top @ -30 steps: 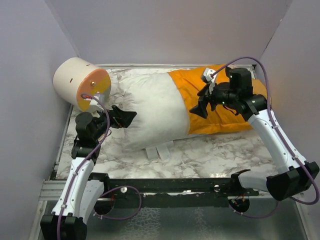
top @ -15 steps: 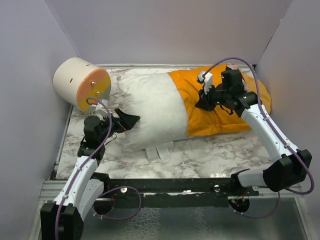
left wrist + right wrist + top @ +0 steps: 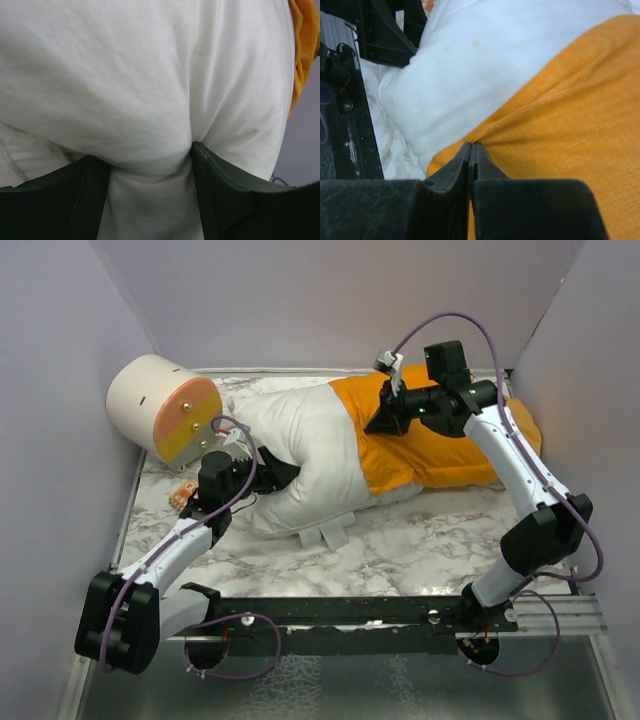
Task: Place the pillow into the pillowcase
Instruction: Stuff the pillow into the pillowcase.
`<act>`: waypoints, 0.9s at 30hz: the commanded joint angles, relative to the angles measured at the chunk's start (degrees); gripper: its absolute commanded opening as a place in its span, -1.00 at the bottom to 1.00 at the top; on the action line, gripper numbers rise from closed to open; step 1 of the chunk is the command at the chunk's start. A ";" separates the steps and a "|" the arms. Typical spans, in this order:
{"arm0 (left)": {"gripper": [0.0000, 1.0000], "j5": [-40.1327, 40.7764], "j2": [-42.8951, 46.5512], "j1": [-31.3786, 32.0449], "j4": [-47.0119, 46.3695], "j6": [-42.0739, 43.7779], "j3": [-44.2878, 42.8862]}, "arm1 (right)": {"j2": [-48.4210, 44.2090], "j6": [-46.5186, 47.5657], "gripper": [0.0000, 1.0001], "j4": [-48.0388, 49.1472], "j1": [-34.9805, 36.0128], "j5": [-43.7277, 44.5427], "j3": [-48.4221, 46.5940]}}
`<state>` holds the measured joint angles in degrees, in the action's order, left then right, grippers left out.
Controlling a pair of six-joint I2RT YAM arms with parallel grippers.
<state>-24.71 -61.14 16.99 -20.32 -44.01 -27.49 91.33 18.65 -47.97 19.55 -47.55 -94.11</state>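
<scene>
The pillow (image 3: 310, 445) lies across the middle of the marbled desk (image 3: 420, 545). Its right part is tucked inside the orange-yellow pillowcase (image 3: 450, 450), which stretches toward the right wall, while its left half is bare and white. The case's open edge runs on a slant across the pillow, from the upper centre of the top view down toward the lower right. The right gripper (image 3: 470, 148) comes in from the upper right and sits on that edge near the top of the pillow. In its wrist view it is pressed together on a small fold of the orange cloth, right where the cloth meets the white, and creases fan out from the pinch. The left gripper (image 3: 145, 155) reaches from the lower left to the pillow's bare left end. Its wrist view shows the two dark fingers (image 3: 225, 200) apart with a thick wad of white pillow squeezed between them, the fabric deeply dented at the right finger. Two small white tabs (image 3: 325, 535) stick out from the pillow's lower edge onto the desk. A cream-and-orange cylinder (image 3: 160, 408) lies on its side in the upper left, close to the pillow's corner. A small orange object (image 3: 182, 498), too small to identify, rests on the desk beside the left arm.
</scene>
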 commanded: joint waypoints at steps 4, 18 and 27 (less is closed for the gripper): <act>0.05 -6.73 -10.07 7.09 -7.44 -0.20 -7.00 | 4.16 0.00 -0.99 0.70 6.60 -4.97 -8.52; 0.67 5.32 4.40 7.22 12.50 5.74 -5.04 | -23.18 6.71 0.61 7.39 -3.33 19.82 21.55; 0.82 4.59 5.49 7.18 25.32 7.01 -9.16 | -18.72 3.93 0.57 13.89 -3.98 32.38 27.47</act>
<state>-21.30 -56.34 24.10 -0.75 -38.48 -35.35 69.93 23.99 -39.00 15.99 -24.32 -67.09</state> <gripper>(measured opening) 0.904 0.800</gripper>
